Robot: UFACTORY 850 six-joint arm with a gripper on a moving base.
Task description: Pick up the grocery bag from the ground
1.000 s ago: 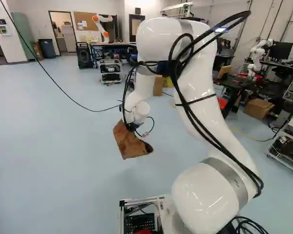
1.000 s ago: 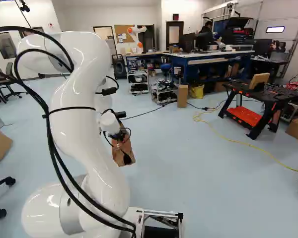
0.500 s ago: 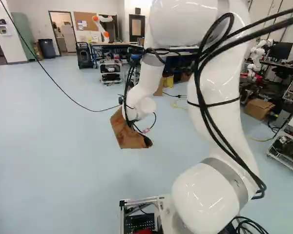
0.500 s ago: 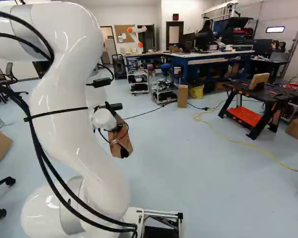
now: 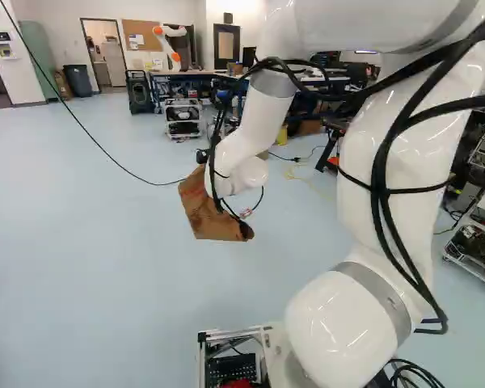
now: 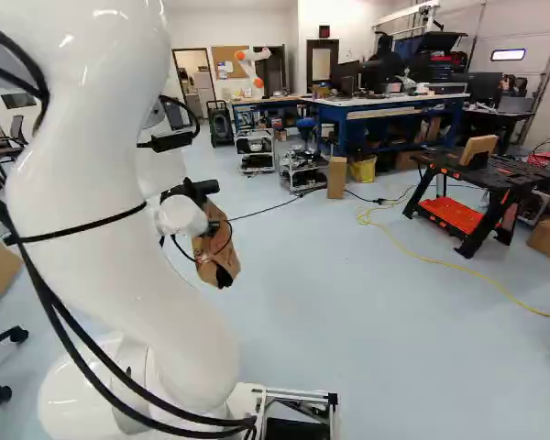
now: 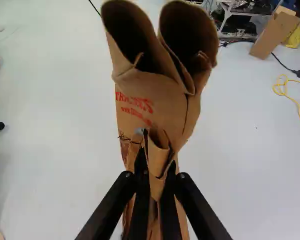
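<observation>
Left base view: bag hangs above the floor, just left of frame centre. Gripper nearly closed, pinching a gathered fold, probably because bunched paper bears load better.

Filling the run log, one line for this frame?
gripper: shut on bag | grocery bag: pinched mid-side, creased, held off floor | bag mouth: open | base: cannot tell
</observation>
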